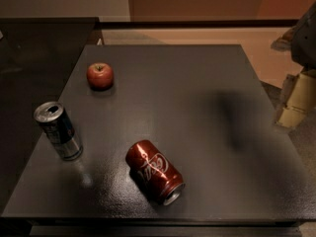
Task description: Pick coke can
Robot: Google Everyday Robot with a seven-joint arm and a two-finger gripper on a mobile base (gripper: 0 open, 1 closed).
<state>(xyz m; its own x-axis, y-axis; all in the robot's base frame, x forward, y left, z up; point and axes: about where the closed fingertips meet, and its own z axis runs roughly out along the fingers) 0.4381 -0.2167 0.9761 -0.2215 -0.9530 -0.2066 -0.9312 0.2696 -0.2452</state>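
The coke can (154, 172), dark red with white cursive lettering and silver ends, lies on its side near the front edge of the dark table (197, 83), its silver end pointing to the front right. My gripper (295, 102) hangs at the far right edge of the view, beyond the table's right side, well to the right of the can and farther back. Nothing is in it that I can see. Its shadow falls on the table's right half.
A slim silver-and-blue can (58, 131) stands upright near the table's left edge. A red apple (100, 76) sits at the back left. A dark counter (34, 58) adjoins the left side. Tan floor lies behind and to the right.
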